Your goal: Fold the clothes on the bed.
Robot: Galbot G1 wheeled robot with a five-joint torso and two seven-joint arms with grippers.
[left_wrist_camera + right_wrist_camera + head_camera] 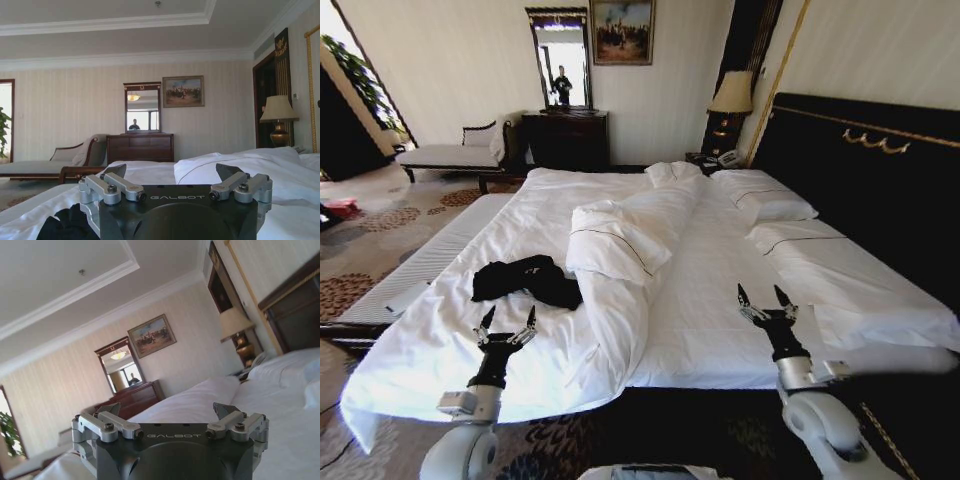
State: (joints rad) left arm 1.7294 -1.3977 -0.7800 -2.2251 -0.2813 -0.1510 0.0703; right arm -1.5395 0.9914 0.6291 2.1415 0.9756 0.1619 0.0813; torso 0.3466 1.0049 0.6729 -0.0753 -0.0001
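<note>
Item: black T-shirt (527, 279), crumpled in a heap on the white duvet (620, 330) near the foot edge of the bed (720, 330), just beyond the left gripper.
Left gripper (505, 327): fingers spread apart, empty, hovering close to the shirt's near edge.
Right gripper (767, 303): fingers apart, empty, over bare sheet, well away from the shirt.
Step judged: first reach; fold not begun.
Handling advice: pinch one fabric layer at an edge, spread flat before folding; avoid catching duvet.
</note>
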